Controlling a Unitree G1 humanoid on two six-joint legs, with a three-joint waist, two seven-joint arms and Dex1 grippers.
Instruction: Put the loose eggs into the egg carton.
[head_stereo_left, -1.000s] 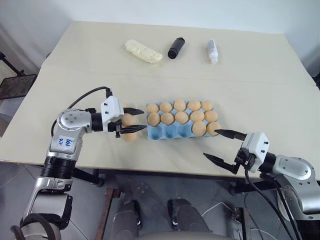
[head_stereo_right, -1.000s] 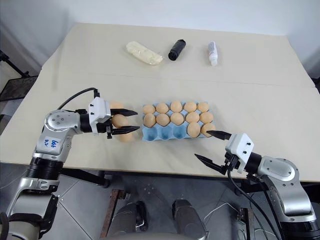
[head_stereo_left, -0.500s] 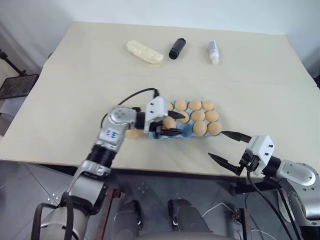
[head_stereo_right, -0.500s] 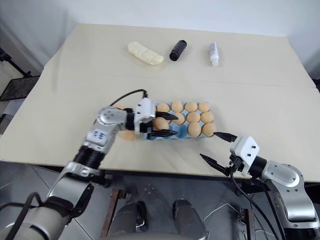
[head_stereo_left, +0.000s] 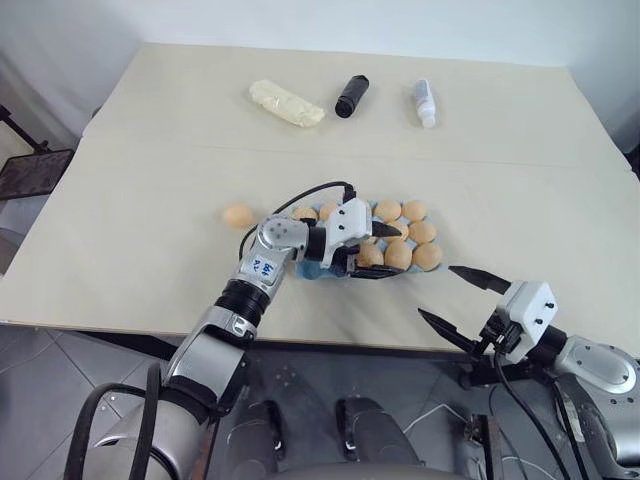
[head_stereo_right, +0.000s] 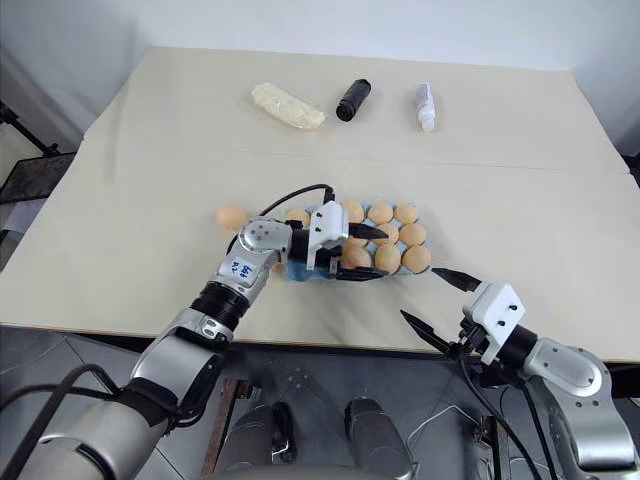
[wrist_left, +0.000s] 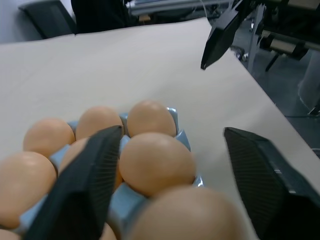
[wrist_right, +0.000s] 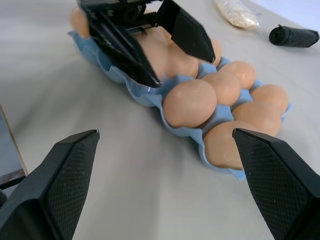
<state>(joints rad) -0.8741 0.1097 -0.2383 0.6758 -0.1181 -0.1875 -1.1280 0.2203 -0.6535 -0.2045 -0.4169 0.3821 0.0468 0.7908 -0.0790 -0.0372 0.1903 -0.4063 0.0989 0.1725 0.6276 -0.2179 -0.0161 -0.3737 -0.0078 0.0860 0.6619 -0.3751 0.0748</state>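
Note:
The light blue egg carton (head_stereo_left: 308, 268) lies near the table's front edge, most of its cups filled with tan eggs. My left gripper (head_stereo_left: 395, 251) reaches across it from the left, fingers spread wide over the front row. In the left wrist view a blurred egg (wrist_left: 185, 215) lies low between the finger bases, apart from both fingers (wrist_left: 85, 185). Two loose eggs rest on the table left of the carton. My right gripper (head_stereo_left: 437, 292) hovers open just right of the carton, at the table's edge, holding nothing.
At the back of the table lie a pale yellow lumpy oblong (head_stereo_left: 286, 103), a black cylinder (head_stereo_left: 352, 96) and a small white bottle (head_stereo_left: 425, 102). The table's front edge (head_stereo_left: 330, 340) runs just below both grippers.
My left gripper carried an egg rightward from beside the carton to over its front row, then opened around it. The right gripper stayed put, still open.

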